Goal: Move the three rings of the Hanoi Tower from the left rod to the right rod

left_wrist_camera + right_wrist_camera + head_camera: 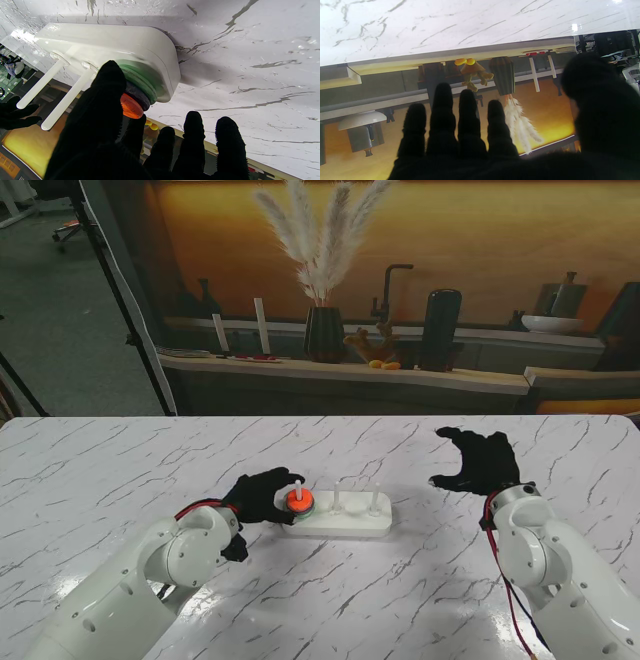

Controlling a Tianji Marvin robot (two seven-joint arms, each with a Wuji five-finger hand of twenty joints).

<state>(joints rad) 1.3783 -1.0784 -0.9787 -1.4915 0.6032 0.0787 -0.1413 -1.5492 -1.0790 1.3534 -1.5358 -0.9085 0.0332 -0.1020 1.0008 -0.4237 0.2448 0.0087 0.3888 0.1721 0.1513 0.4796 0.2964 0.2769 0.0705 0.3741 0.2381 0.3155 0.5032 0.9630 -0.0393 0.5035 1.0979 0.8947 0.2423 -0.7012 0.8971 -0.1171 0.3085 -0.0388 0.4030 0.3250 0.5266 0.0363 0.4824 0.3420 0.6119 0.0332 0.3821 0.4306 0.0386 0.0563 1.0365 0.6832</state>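
L hand (pixel 262 495) at base's (pixel 350 525) left end, thumb and fingertip open around orange ring (pixel 299 499), not lifted yet; next I'd close and pull straight up. R hand (pixel 480 461) spread, empty

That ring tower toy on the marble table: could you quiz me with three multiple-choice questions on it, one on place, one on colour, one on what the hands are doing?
1. On which rod of the white base do the rings sit?
A. left
B. middle
C. right

2. What colour is the top ring?
A. blue
B. orange
C. yellow

3. What is the right hand doing?
A. holding a ring
B. pressing on the base
C. open, holding nothing

Answers:
1 A: the stack sits at the base's left end, and both other rods are bare.
2 B: orange tops dark and green rings.
3 C: its fingers are spread over bare table; the left hand is at the stack.
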